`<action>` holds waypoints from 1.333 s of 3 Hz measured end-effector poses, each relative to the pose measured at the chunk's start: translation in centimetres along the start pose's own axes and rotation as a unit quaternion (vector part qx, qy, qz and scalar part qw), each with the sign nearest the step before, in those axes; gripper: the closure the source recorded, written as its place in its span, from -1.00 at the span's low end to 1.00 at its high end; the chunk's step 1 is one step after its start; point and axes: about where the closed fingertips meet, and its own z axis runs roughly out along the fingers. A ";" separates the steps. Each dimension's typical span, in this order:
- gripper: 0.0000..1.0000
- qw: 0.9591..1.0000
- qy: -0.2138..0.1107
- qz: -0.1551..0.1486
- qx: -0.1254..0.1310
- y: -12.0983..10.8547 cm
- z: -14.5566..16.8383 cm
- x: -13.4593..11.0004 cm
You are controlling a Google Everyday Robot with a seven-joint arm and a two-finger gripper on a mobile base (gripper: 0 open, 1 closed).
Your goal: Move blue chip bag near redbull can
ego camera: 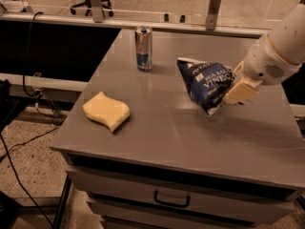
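Observation:
The blue chip bag (206,83) is dark navy with white lettering and hangs tilted just above the grey tabletop (181,128), right of centre. My gripper (234,89) is at the bag's right side, shut on the bag's edge, with its tan finger (242,90) showing. The redbull can (143,48) stands upright at the back of the table, left of the bag and a short way apart from it.
A wavy yellow sponge (106,110) lies near the table's front left. The table has drawers with a handle (171,200) below its front edge. A black panel and cables (28,80) are at the left. A glass rail runs behind the table.

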 end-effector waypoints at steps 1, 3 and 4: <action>1.00 0.999 -0.009 0.046 0.022 -4.3 0.6 0.3; 1.00 0.988 -0.060 0.134 0.048 -8.6 4.1 -1.5; 1.00 0.985 -0.067 0.150 0.051 -9.1 5.5 -3.0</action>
